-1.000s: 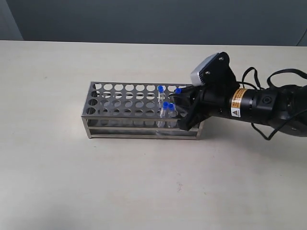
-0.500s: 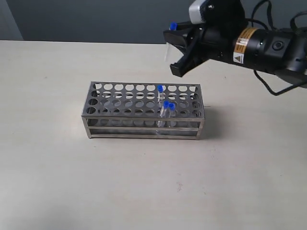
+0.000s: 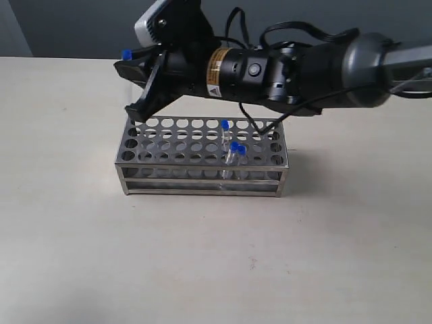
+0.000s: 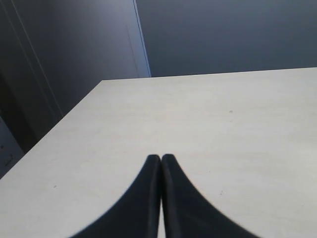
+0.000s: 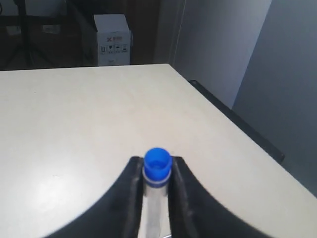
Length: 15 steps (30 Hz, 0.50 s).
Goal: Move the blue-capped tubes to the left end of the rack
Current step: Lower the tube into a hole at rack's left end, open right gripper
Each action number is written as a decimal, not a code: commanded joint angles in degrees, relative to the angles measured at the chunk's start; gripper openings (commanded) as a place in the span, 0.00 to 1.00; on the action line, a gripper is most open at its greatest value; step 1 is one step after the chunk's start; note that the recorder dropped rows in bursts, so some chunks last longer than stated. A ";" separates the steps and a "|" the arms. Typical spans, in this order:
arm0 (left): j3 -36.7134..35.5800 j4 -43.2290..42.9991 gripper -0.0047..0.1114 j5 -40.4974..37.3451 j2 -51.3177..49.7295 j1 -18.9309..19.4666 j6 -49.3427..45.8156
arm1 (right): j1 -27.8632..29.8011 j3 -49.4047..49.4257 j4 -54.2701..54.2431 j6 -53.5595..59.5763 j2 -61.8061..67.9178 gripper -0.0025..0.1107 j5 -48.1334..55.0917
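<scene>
Tube (image 3: 126,53) mostly hidden in right gripper (image 5: 156,161)

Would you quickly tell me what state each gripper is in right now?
Left gripper: closed, holding nothing.
Right gripper: closed on a blue-capped tube.

Rack (image 3: 177,144): bare polished metal, bright and reflective. Table (image 3: 202,256): pale, matt, smooth, faintly speckled. Tubes (image 3: 231,159) in the rack: clear glossy plastic, opaque blue caps. Held tube (image 5: 157,166): same, cap smooth with a slight sheen. Fingers (image 5: 130,198) of the right gripper (image 3: 123,89): black, matt, probably plastic. Arm casing (image 3: 297,67): black, semi-gloss, with a printed sticker (image 3: 214,69).
</scene>
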<state>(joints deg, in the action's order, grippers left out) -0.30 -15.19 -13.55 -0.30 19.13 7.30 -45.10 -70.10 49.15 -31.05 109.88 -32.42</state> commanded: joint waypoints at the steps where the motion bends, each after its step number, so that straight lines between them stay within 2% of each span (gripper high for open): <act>1: 0.30 0.00 0.05 0.09 0.30 -0.38 -0.02 | -0.20 -5.78 -0.14 -3.60 5.26 0.02 0.88; 15: 0.30 0.00 0.05 0.09 0.30 -0.38 -0.02 | -0.20 -8.93 0.65 -5.14 8.59 0.02 8.21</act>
<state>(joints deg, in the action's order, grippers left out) -0.30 -15.19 -13.55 -0.30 19.13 7.30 -45.32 -78.72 49.54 -36.08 118.62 -24.85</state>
